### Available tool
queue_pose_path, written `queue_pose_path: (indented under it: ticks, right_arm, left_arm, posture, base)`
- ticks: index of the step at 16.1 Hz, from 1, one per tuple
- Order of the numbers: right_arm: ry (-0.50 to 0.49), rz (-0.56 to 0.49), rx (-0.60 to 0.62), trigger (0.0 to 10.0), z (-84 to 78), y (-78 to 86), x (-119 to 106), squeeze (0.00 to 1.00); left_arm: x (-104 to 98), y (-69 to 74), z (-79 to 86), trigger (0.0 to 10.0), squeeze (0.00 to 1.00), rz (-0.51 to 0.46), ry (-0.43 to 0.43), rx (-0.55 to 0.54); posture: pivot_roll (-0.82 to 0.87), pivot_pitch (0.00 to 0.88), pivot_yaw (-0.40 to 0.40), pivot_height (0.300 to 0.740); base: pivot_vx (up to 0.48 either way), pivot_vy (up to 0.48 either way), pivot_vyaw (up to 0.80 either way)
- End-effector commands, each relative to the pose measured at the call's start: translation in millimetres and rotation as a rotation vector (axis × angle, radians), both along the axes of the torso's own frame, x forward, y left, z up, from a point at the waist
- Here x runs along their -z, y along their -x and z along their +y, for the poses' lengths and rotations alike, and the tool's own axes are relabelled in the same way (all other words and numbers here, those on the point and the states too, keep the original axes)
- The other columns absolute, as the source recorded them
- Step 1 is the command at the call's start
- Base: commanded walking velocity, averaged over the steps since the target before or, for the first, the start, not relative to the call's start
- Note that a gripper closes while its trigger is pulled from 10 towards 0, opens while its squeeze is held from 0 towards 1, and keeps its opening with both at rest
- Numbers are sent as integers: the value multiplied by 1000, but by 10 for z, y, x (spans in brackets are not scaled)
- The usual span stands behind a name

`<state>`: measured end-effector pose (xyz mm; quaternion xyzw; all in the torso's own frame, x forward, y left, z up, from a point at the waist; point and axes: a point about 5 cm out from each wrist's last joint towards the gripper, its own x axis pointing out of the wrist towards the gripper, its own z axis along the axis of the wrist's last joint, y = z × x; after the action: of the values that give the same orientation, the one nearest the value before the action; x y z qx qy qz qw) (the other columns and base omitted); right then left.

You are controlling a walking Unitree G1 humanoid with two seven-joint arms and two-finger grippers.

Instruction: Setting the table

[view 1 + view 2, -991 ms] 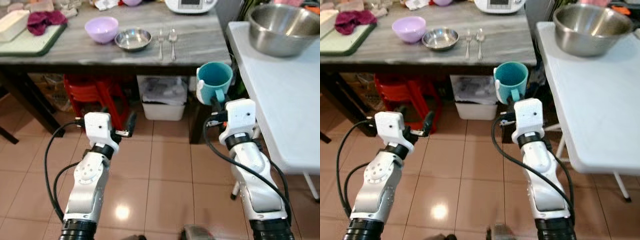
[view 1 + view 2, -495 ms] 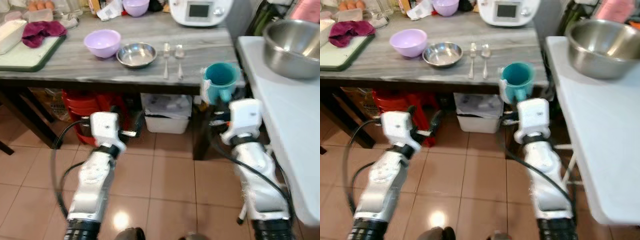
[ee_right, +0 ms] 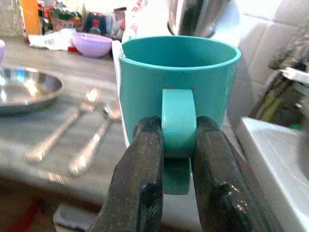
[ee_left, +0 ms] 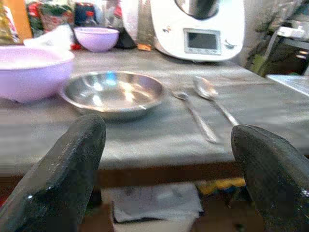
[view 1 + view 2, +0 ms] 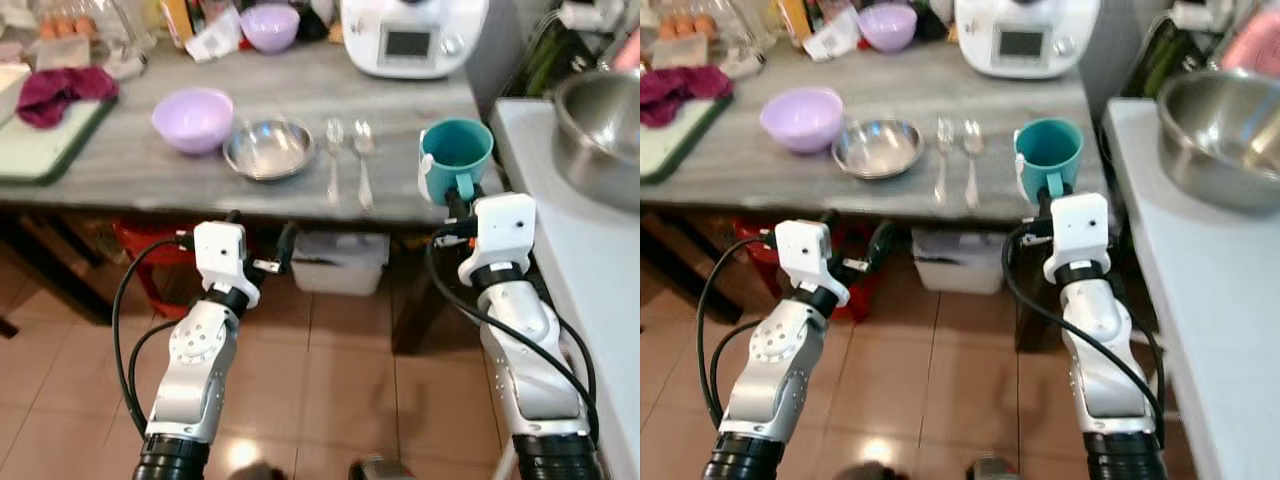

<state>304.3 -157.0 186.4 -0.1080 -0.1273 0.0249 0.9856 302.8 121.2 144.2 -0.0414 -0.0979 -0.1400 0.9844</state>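
The right gripper (image 3: pixel 176 145) has its jaws clamped on the handle of the teal cup (image 5: pixel 455 160), held over the counter's (image 5: pixel 130 180) front right corner, beside the spoon (image 5: pixel 364 150). The left gripper (image 4: pixel 169 159) has its jaws apart, empty. The placing step is in hand; next, lower the cup beside the spoon and let go.

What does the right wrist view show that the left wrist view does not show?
Right wrist view: the right gripper, its jaws shut on the handle of the upright teal plastic mug.

Left wrist view: the open left gripper and the white kitchen appliance's front screen.

Both: the round shallow steel dish, the steel fork and steel spoon side by side on the grey table.
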Motion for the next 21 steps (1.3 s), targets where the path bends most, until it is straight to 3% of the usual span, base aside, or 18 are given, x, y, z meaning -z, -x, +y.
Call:
queue_pose_path:
  ticks: [1,6,21]
  right_arm:
    - [2,-37,-25,10000,73,4,-79,0]
    - [50,-129,-26,10000,98,9,-308,0]
    - [68,-141,-31,10000,114,2,-334,0]
  left_arm:
    - [-15,2,78,10000,0,-4,-12,-27]
    - [-324,-16,80,10000,0,-103,-7,-35]
    - [-351,26,115,10000,0,-92,-16,-53]
  posture:
    - [-154,182,33,740]
    - [-154,182,33,740]
    - [-152,179,30,740]
  base:
    - [480,0,0]
    - [344,0,0]
    - [306,0,0]
